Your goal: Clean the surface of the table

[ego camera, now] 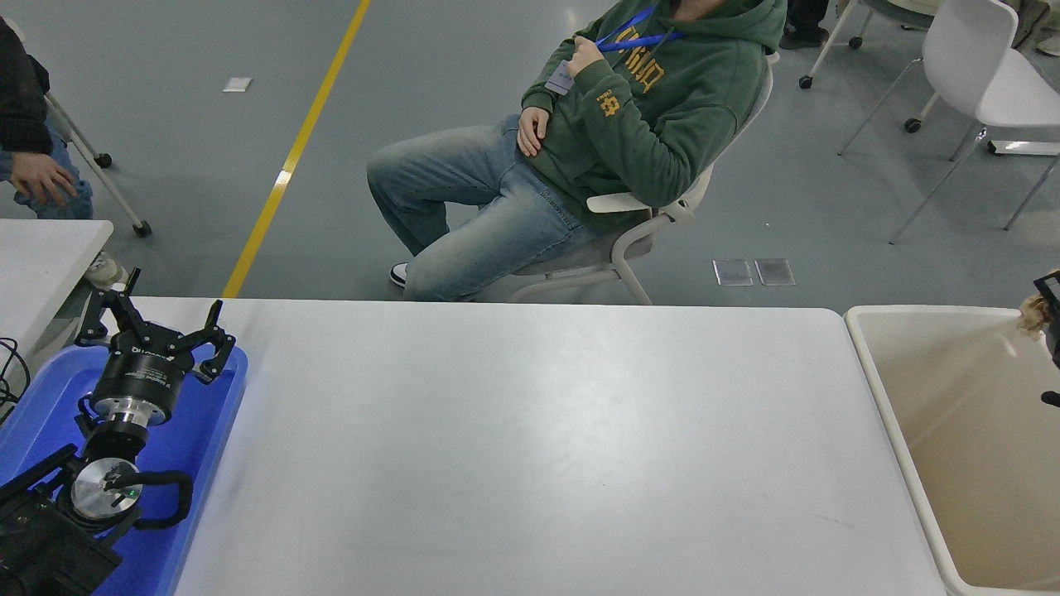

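1. One table surface (530,447): large, plain white, with rounded corners, filling the lower middle of the head view from the blue tray at its left to the beige bin at its right.
2. One seated person (613,141) beyond the table's far edge, in a green hooded top and blue jeans, on a white chair (654,223); one hand is raised to a blue lanyard, the other rests on the lap.
3. One beige bin (878,364), just beside the table's right end.
4. One blue tray (211,430) at the table's left end, under the left arm.
5. One left gripper (153,327), parked over the tray, its fingers spread apart and grasping nothing.
6. One right gripper (1050,319), only partly visible at the right edge above the bin, with a small tan clump (1031,313) at it; whether its fingers are spread or clenched cannot be told.
7. One second person's hand (37,178) at the far left edge.
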`<state>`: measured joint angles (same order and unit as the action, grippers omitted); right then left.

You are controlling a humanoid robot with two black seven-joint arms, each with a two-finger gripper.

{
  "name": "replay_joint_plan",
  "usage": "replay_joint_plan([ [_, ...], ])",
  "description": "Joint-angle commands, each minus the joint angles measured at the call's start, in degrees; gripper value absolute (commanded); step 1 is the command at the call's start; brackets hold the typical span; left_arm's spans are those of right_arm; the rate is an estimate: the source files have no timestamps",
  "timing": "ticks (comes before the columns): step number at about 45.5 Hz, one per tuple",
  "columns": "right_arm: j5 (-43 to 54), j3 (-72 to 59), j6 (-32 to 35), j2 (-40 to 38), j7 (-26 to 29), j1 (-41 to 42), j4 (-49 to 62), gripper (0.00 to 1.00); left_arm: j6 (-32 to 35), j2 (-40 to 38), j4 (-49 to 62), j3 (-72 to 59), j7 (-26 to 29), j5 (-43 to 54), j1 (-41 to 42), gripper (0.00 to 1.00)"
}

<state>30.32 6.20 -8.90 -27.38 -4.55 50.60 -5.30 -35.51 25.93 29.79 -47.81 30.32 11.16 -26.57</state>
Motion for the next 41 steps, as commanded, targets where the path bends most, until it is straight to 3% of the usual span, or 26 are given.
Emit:
replay_joint_plan([
  [1,-1.9,-0.1,0.1,0.1,0.0,-0.1,-0.2,1.0,0.0,0.0,0.0,0.0,0.0,0.0,0.0,1.0],
  [41,-2.3,1.2,0.2,0.8,-0.3,0.7,-4.0,1.0,0.0,0.0,0.0,0.0,0.0,0.0,0.0,1.0],
])
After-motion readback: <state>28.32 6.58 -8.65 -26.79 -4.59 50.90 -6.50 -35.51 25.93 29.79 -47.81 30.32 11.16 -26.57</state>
